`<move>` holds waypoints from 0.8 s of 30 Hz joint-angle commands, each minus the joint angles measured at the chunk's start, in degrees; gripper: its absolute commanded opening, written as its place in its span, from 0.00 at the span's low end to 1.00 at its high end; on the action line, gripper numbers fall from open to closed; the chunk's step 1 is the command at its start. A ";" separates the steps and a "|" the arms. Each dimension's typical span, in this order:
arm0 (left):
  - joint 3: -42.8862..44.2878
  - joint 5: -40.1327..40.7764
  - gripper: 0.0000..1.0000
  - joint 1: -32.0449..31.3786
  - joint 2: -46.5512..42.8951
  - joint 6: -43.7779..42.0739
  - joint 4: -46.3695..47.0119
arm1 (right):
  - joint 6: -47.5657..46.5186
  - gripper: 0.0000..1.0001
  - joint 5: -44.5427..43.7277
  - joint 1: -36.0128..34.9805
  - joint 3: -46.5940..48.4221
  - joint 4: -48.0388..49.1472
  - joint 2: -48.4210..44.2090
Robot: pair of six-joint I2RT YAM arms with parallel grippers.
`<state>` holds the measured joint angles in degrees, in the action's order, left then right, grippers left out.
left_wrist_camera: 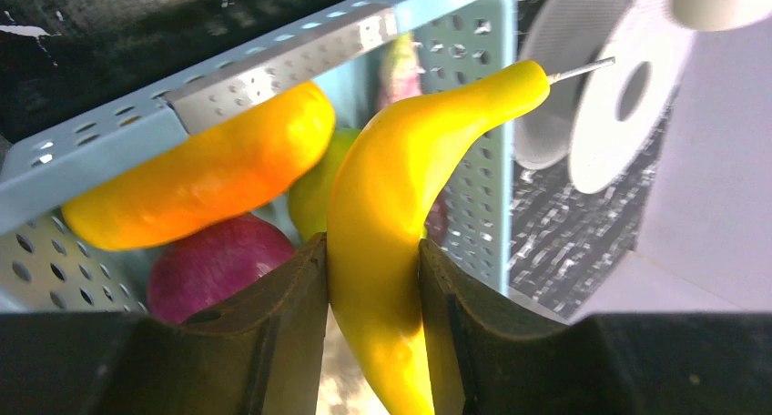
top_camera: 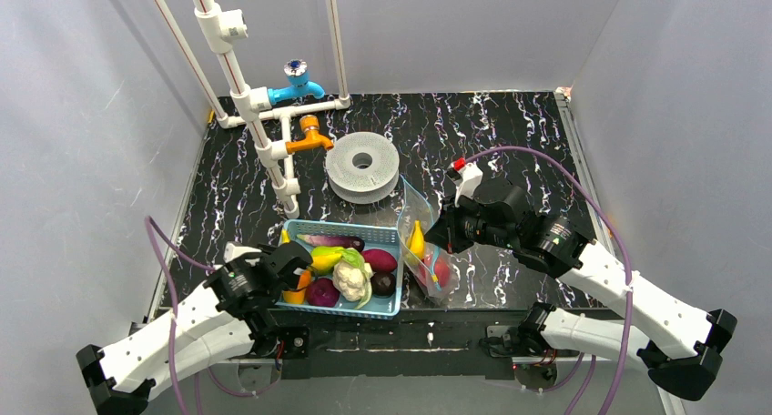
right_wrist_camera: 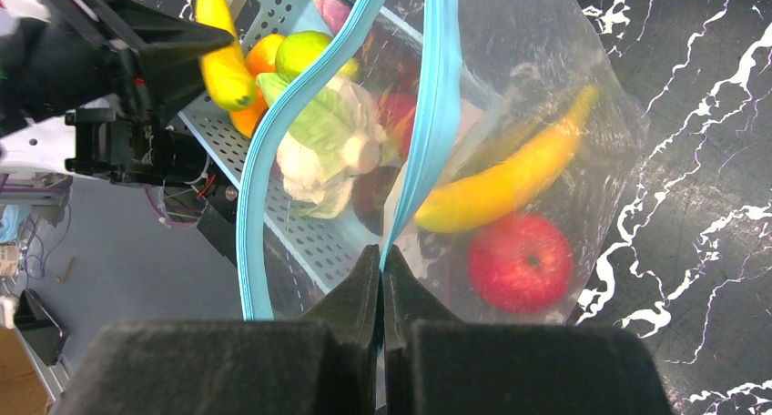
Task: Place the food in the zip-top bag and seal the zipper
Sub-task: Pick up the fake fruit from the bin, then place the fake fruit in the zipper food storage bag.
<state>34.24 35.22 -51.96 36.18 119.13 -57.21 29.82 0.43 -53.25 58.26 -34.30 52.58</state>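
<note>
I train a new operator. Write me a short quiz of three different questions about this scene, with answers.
1. True or false: the red apple lies in the basket.
2. The left pincer grips: A) nothing, B) a yellow banana, C) the red apple?
3. Fill in: the right pincer pinches the zip-top bag at its teal-blue ___.
Key: 1 false; 2 B; 3 zipper.

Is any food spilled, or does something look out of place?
Nothing stands out. No food lies loose on the table: some pieces sit in the basket, a banana and an apple are inside the zip-top bag, and the left gripper grips a second banana.
</note>
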 commanded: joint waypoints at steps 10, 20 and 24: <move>8.48 -3.40 0.29 -0.12 -9.56 -31.91 23.55 | -0.61 0.01 0.22 0.36 0.67 2.42 -0.25; 19.40 -48.64 0.31 -0.07 9.27 -57.77 50.47 | -0.45 0.01 1.14 0.39 1.33 2.05 0.33; 25.47 -56.56 0.29 -0.22 19.42 -59.49 51.63 | -0.25 0.01 0.90 0.34 1.47 2.14 0.17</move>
<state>54.85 -6.02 -51.96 49.21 66.74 -10.96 29.80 0.67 -53.25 58.28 -34.15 52.99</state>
